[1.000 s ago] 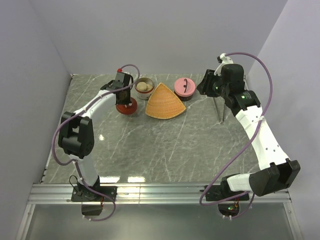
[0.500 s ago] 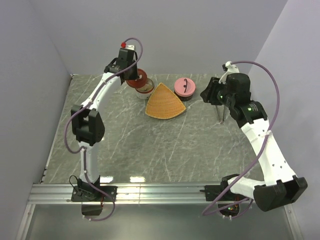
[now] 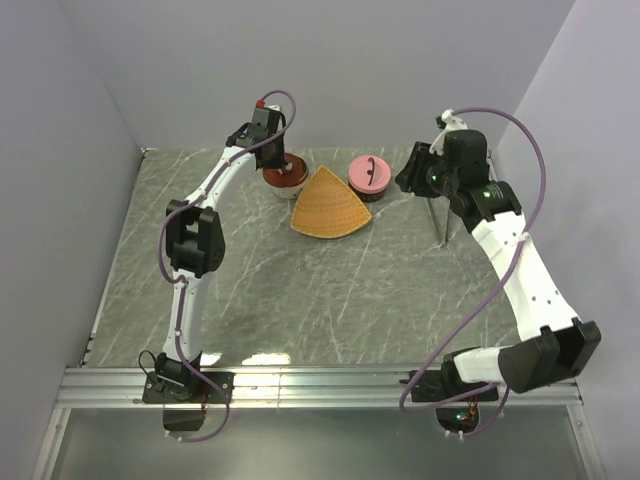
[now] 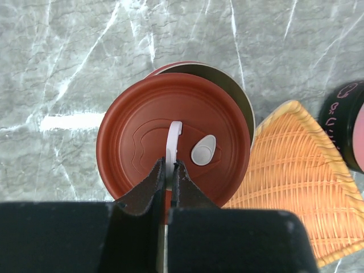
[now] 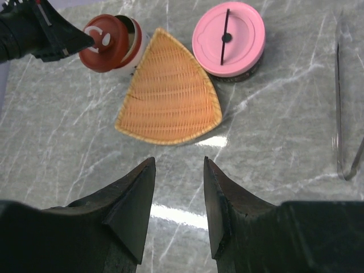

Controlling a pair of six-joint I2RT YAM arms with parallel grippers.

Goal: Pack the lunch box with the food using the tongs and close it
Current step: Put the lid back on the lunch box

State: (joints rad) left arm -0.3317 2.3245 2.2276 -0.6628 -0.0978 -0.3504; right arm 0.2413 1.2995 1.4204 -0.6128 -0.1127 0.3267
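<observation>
Lid (image 4: 136, 142), pinched by its white handle (image 4: 173, 133) in the left gripper (image 4: 169, 166), now sits slightly off-centre over the lunch box (image 4: 236, 94) after leaving the table (image 4: 68, 68), so closing is nearly done; right gripper (image 5: 178, 170) hangs apart, empty, tongs (image 5: 339, 114) lying nearby.

Right end effector (image 5: 176, 207) jaws apart, empty; tongs (image 5: 338, 102) lying well right of pink container (image 5: 228, 38).
</observation>
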